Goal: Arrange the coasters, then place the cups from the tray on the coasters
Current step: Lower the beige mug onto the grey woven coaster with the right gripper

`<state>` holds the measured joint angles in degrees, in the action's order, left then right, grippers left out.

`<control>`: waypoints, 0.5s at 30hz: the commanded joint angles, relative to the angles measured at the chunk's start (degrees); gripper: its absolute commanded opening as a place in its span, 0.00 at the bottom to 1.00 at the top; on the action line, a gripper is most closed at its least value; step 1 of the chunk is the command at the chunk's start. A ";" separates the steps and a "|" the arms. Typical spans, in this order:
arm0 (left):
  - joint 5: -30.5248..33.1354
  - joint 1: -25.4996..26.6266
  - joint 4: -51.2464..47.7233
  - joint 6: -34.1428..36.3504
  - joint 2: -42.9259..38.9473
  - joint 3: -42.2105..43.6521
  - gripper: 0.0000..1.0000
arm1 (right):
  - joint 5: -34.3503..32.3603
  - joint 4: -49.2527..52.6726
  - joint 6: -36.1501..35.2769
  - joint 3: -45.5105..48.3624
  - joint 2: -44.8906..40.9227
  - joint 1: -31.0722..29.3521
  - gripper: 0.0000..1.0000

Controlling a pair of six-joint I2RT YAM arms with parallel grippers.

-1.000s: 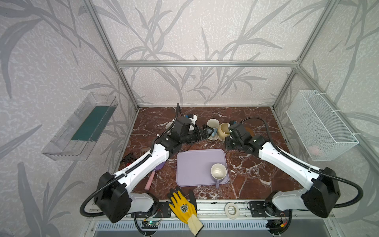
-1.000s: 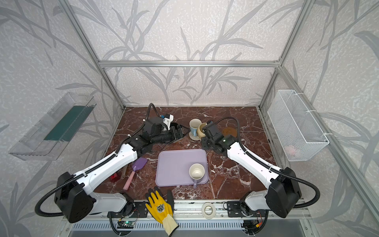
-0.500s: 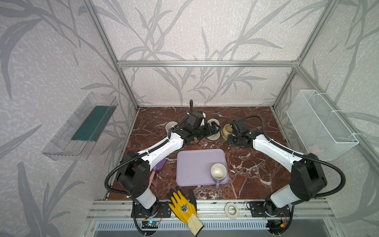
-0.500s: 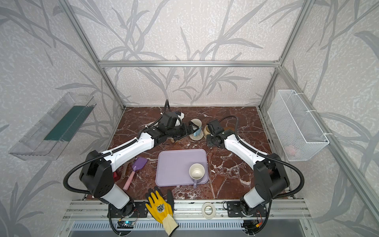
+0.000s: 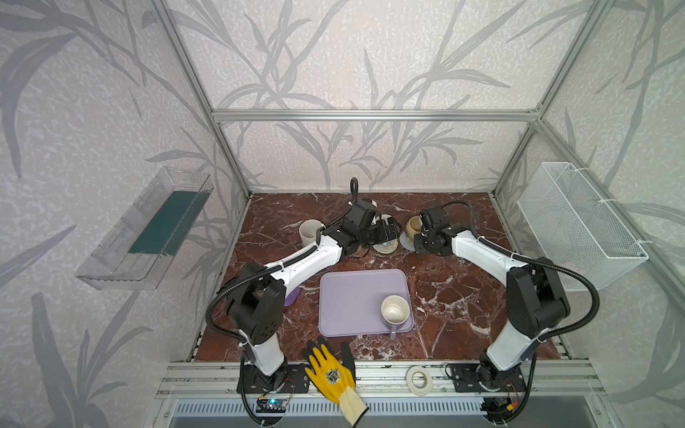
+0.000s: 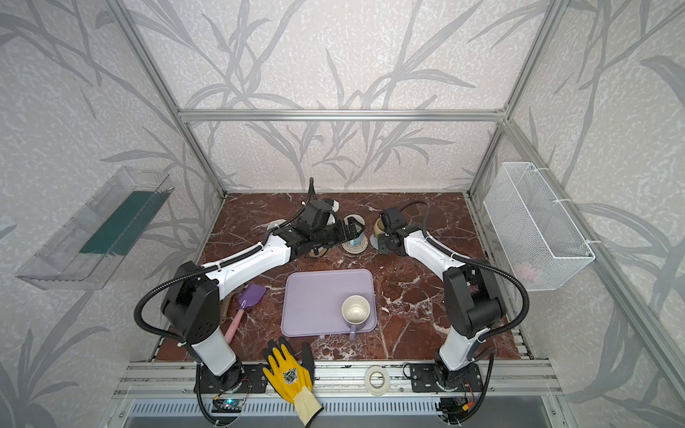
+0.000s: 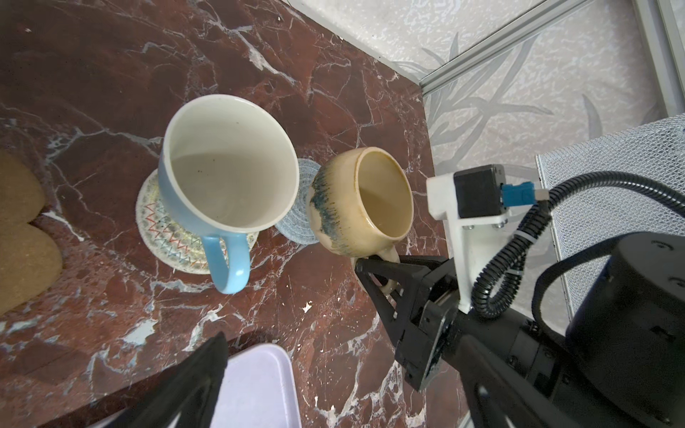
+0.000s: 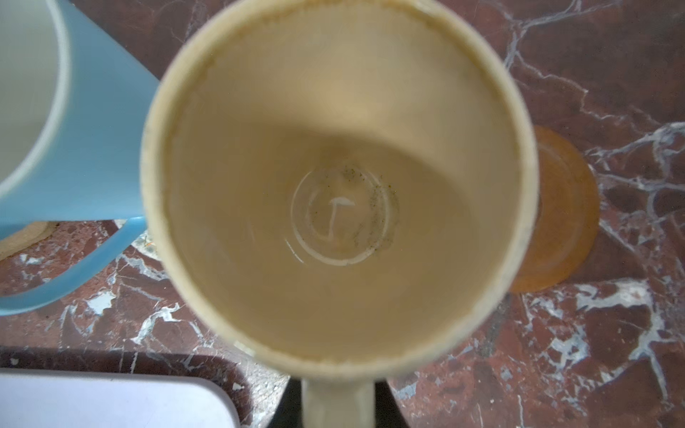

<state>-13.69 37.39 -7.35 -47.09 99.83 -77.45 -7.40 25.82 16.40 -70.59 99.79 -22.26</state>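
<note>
One lavender cup (image 5: 395,310) on tray (image 5: 348,296), right end effector (image 7: 387,267) clenching empty cream cup (image 7: 365,200), left end effector (image 6: 354,229) spread wide

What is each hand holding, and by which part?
Right hand: squat cream-yellow ceramic mug, by its handle. Left hand: open, holding nothing.

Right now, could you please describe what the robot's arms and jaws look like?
The left arm and right arm match: white shells between black cylindrical joints. A black corrugated cable conduit runs along each, fastened with white ties. The jaws are black, triangular, open-framed. A white bracket by the right arm's jaws carries a black wrist camera with a blue plug.
</note>
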 commanded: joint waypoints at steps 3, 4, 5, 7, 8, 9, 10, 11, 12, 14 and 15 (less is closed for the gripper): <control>3.04 0.23 1.82 1.99 0.56 -2.00 0.99 | -0.56 -5.53 -1.63 -3.15 0.88 0.29 0.00; 3.11 0.23 1.87 2.17 0.78 -2.04 0.99 | -0.56 -5.40 -1.60 -3.58 1.48 0.29 0.00; 3.14 0.28 1.74 2.27 0.91 -2.16 0.99 | -0.73 -5.07 -1.70 -4.06 2.06 0.29 0.00; 3.16 0.27 1.54 2.61 1.15 -2.26 0.99 | -1.49 -4.01 -1.89 -5.01 2.98 0.30 0.00; 3.15 0.24 1.44 2.62 1.23 -2.25 0.99 | -2.27 -3.72 -1.72 -5.09 3.04 0.29 0.00; 3.06 0.25 1.46 2.62 1.23 -2.23 0.99 | -2.65 -3.92 -1.67 -4.73 2.92 0.29 0.00; 3.08 0.26 1.43 2.70 1.26 -2.10 0.99 | -3.01 -4.57 -1.72 -4.20 2.72 0.29 0.00; 3.11 0.27 1.47 2.71 1.31 -2.10 0.99 | -3.30 -4.98 -1.88 -3.84 2.69 0.29 0.00; 3.10 0.24 1.61 2.70 1.36 -2.09 0.99 | -3.41 -5.21 -1.90 -3.84 2.84 0.29 0.00; 3.14 0.21 1.68 2.71 1.52 -2.04 0.99 | -3.31 -5.59 -1.92 -3.93 3.21 0.29 0.00; 3.10 0.25 1.75 2.71 1.65 -2.13 0.99 | -3.03 -5.76 -1.80 -3.94 3.33 0.29 0.00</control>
<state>-11.75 37.43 -6.79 -45.36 100.77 -77.87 -8.64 24.64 14.92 -72.49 103.85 -22.22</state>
